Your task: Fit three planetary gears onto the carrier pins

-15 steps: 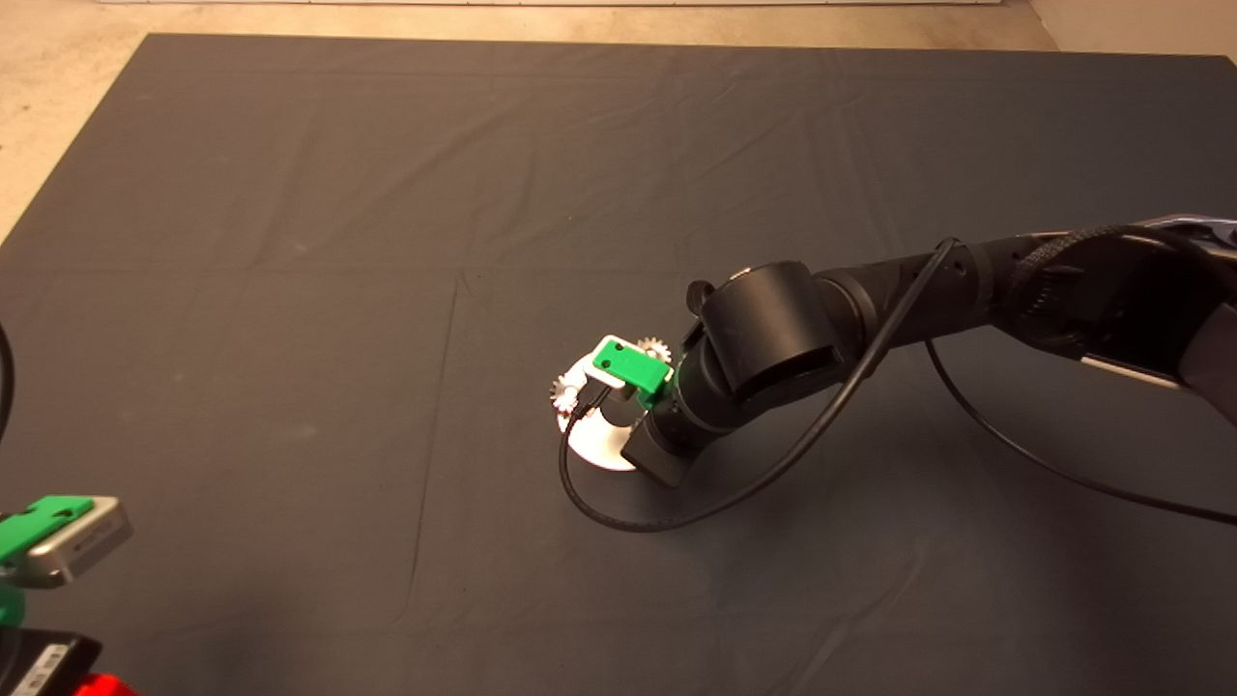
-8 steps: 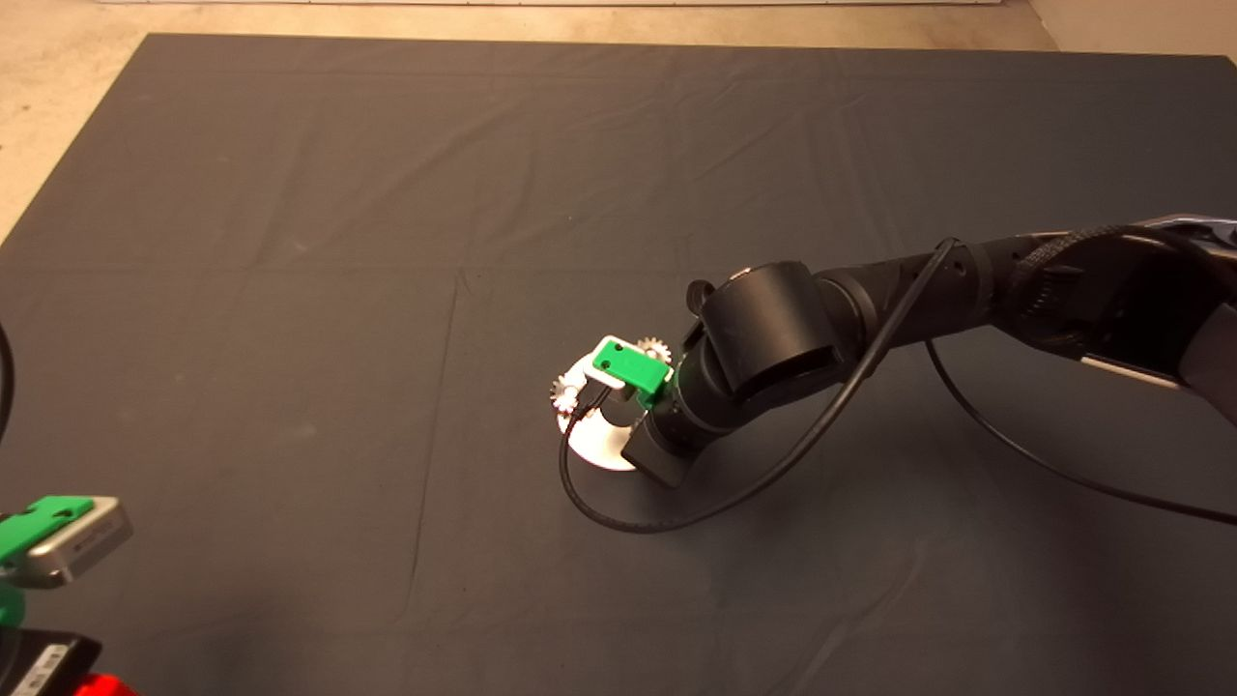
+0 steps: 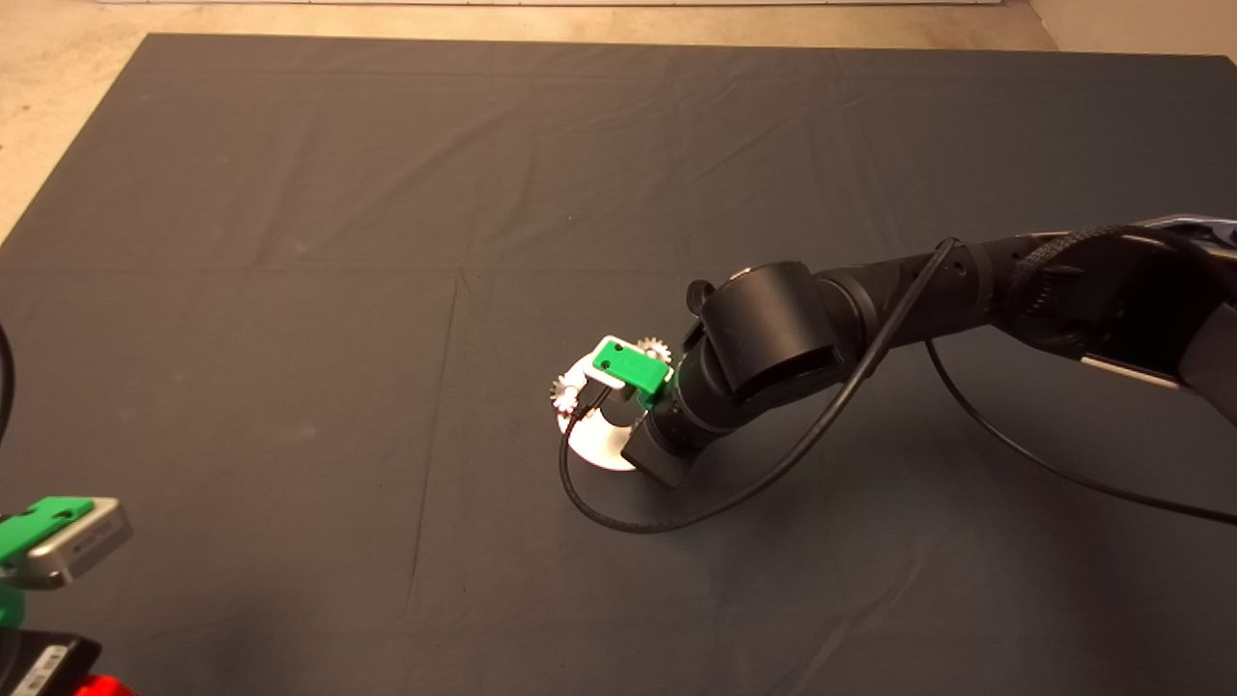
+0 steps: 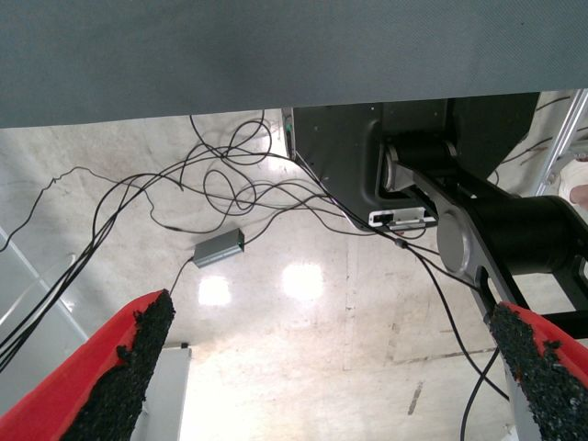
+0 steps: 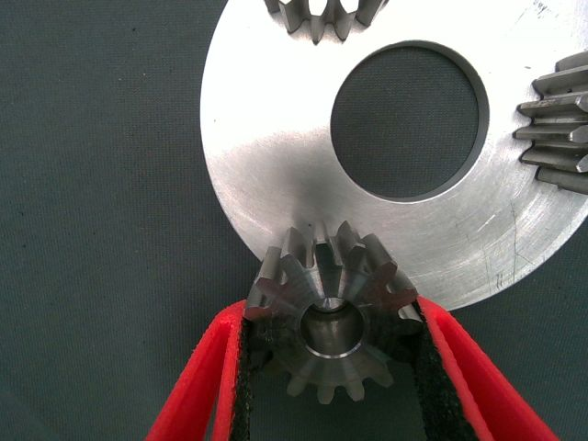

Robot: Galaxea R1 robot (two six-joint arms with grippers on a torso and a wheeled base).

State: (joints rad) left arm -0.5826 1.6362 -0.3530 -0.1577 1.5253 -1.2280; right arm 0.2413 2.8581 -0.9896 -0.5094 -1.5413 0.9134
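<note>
- Dark, faintly creased mat point(image 3: 290, 290) covers the table; pale floor point(image 3: 58, 87) shows along its far and left edges.
- My right arm point(image 3: 870, 300) comes in from the right side of the head view, bent at the wrist, with a black cable point(image 3: 618, 517) looping below it onto the mat.
- My right gripper point(image 5: 329, 367) points down at the near rim of the silver disc point(image 5: 276, 156); my two red fingers point(image 5: 207, 386) are narrowed, their black pads pressed against opposite sides of one planetary gear point(image 5: 331, 317).
- That held gear sits at the disc's edge, its teeth overlapping the rim, with a silvery round face showing in its centre bore; whether it is fully seated on a carrier pin cannot be told.
- Two other planetary gears rest on the disc around the large centre hole point(image 5: 409, 119): one point(image 5: 323, 16) is cut off by the frame's edge, and the other point(image 5: 560, 124) is also only partly in frame.
- From the head view, my wrist and its green camera mount point(image 3: 630, 367) hide most of the disc; only two gears point(image 3: 563, 391) peek out beside them.
- Carrier pins are hidden beneath the gears.
- My left gripper point(image 3: 58, 527) is parked at the lower left edge of the mat, fingers point(image 4: 129, 367) spread wide around nothing, with floor cables and the robot's base beyond them.
</note>
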